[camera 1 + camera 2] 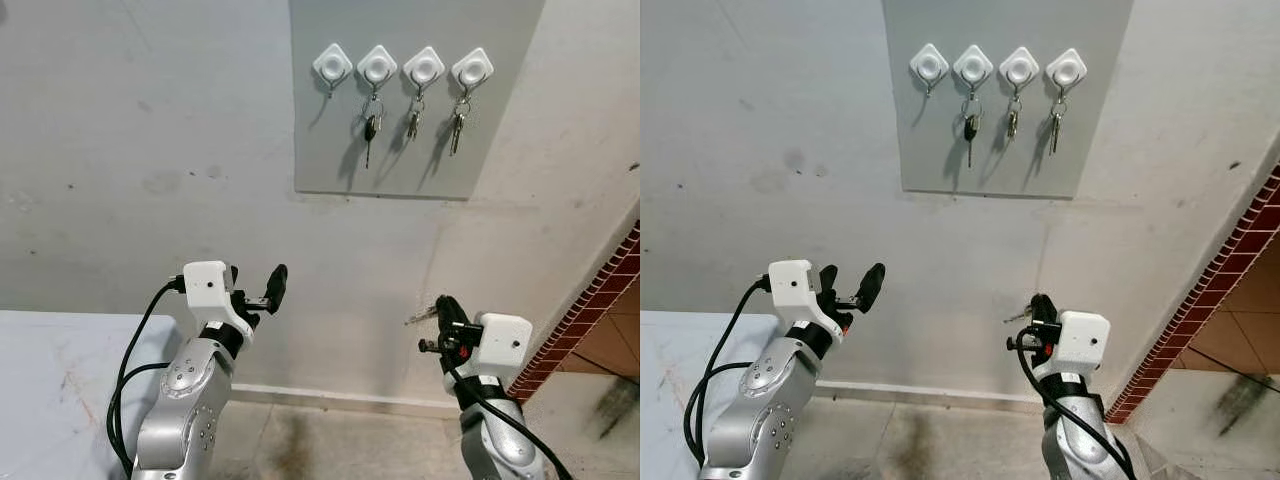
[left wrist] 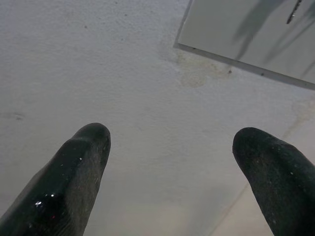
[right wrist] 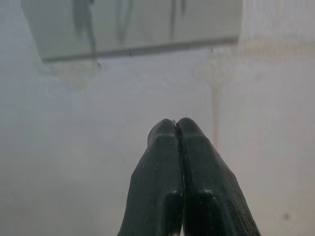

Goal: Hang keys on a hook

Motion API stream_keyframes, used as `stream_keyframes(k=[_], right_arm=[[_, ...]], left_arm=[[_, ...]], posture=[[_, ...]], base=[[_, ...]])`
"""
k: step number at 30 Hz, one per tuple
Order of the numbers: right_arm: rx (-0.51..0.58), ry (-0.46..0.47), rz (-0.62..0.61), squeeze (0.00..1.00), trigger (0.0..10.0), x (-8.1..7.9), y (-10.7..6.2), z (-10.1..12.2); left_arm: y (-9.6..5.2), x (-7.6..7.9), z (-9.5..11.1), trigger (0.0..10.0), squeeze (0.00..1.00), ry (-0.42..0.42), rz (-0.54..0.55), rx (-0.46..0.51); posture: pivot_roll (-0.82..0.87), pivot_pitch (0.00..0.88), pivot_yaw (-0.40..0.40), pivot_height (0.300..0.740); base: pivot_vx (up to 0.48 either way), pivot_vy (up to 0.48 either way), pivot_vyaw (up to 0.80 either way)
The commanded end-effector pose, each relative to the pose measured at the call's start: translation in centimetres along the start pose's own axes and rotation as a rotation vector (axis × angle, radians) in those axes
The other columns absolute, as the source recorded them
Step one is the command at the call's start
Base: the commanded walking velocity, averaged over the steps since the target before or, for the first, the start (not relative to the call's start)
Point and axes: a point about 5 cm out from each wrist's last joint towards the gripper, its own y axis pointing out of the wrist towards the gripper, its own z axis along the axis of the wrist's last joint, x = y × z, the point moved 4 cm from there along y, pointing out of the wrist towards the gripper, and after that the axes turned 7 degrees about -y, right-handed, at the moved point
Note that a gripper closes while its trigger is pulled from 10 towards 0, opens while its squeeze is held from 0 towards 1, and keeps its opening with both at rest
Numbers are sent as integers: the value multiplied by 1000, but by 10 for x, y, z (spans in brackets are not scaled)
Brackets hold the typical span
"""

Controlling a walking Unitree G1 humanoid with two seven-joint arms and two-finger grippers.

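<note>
A grey board [image 1: 330,160] on the wall carries a row of white hooks. The leftmost hook [image 1: 332,64] is bare. The other three hooks each hold keys: a black-headed key [image 1: 370,128], a second key [image 1: 413,122] and a third key [image 1: 457,128]. Well below the board, my right gripper [image 1: 445,312] is shut, and a small silver key [image 1: 420,316] sticks out beside its fingers [image 3: 177,162]. My left gripper [image 1: 258,295] is raised at the lower left, open and holding nothing, its fingers [image 2: 78,167] pointing at the wall under the board's corner [image 2: 187,42].
A pale tabletop [image 1: 60,370] lies at the lower left beside my left arm. A red brick wall edge [image 1: 590,310] runs down the right side. A light skirting strip [image 1: 330,398] meets the tiled floor [image 1: 340,445] below.
</note>
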Motion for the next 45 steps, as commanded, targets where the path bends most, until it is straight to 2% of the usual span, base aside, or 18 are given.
stream_keyframes(k=[1,23,36,43,45], right_arm=[[36,-8,36,0,10000,-7,2,9],[21,-25,70,0,10000,-7,3,8],[6,-30,78,0,10000,-6,1,5],[18,-25,114,0,10000,-11,6,9],[38,-34,164,0,10000,-17,12,14]], left_arm=[[1,1,12,10000,0,20,1,43],[2,4,18,10000,0,7,13,80],[1,5,15,10000,0,5,28,78],[2,18,18,10000,0,66,-57,80],[4,22,19,10000,0,88,-92,75]], posture=[[-7,0,23,740],[-3,0,1,740],[-4,7,-4,740],[-5,16,-5,740],[-9,19,-3,740]], base=[[262,0,0],[365,0,0],[0,0,0],[0,0,0],[0,0,0]])
